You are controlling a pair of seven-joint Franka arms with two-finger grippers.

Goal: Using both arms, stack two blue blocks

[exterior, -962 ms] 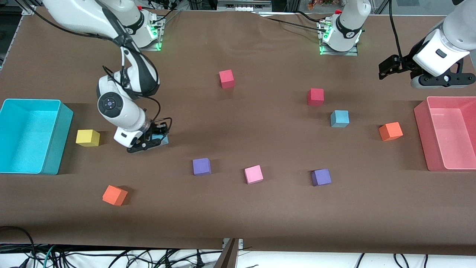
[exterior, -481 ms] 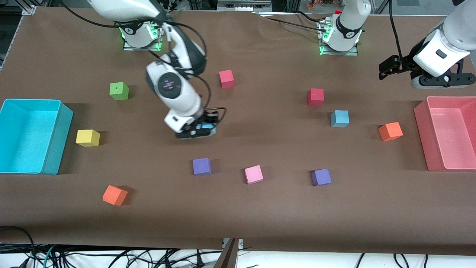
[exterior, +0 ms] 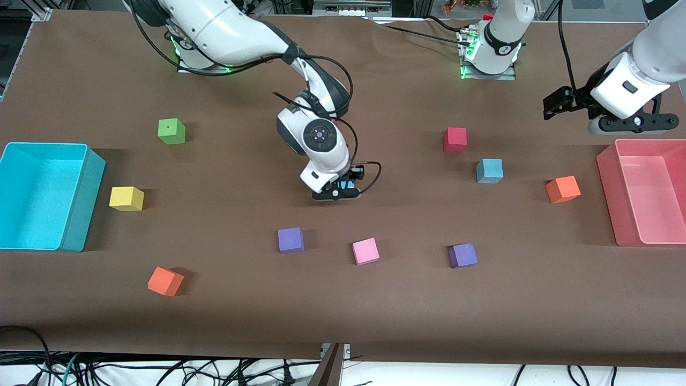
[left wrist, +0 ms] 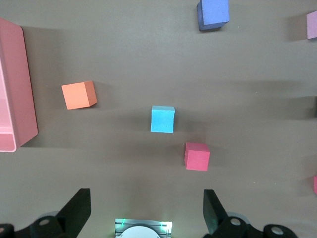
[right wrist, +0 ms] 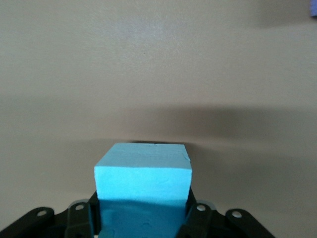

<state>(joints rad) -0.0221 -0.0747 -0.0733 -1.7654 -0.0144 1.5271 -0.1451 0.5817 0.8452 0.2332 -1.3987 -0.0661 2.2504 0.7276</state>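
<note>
The counter (exterior: 375, 311) is covered in a matte brown sheet. At the right arm's end stands a cyan bin (exterior: 94, 198), a deep plastic box with smooth walls. Just beside it lies a yellow block (exterior: 126, 198), a small matte cube with a foam-like look. An orange block (exterior: 165, 281) sits near the front edge, and a green block (exterior: 171, 131) lies farther from the front camera.

The first purple block (exterior: 290, 239) rests near the middle. Above the counter's middle hangs the right tool (exterior: 343, 191), its black fingers (right wrist: 198, 216) pinching the held blue block (exterior: 347, 185) by two opposite sides. In the right wrist view this cube (right wrist: 143, 181) shows sharp edges and a faintly grainy face, with its shadow on the sheet below.

A pink block (exterior: 365, 251) lies near the first purple block. Toward the left arm's end are a red block (exterior: 454, 139), a second purple block (exterior: 463, 255) and the free blue block (exterior: 490, 171), flat on the counter just beside the red block and well apart from the right tool. A second orange block (exterior: 563, 188) lies near the pink bin (exterior: 608, 198), a smooth-walled plastic box.

The left arm waits, with the left tool (exterior: 554, 102) over the corner by the pink bin, fingers (left wrist: 79, 210) spread wide around nothing.
</note>
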